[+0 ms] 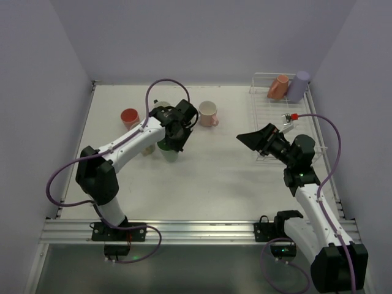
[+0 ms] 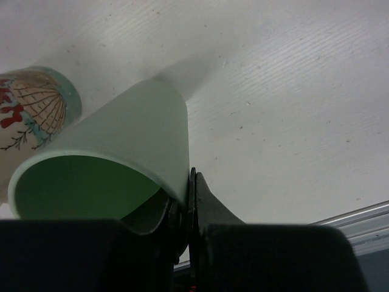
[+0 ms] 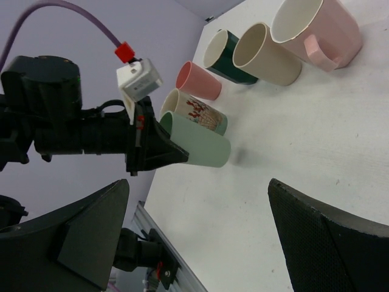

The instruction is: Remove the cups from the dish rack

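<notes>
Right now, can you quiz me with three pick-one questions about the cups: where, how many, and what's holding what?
1. Where is the lavender cup? A on the floor; B in the dish rack; C on a shelf.
2. How many cups are in the dish rack? A none; B two; C five.
3. The left gripper is: A open; B shut on the light green cup; C shut on a spoon.
Answers: B, it sits at the rack's far end; B, only it and the salmon cup are there; B, it pinches the cup's wall.
</notes>
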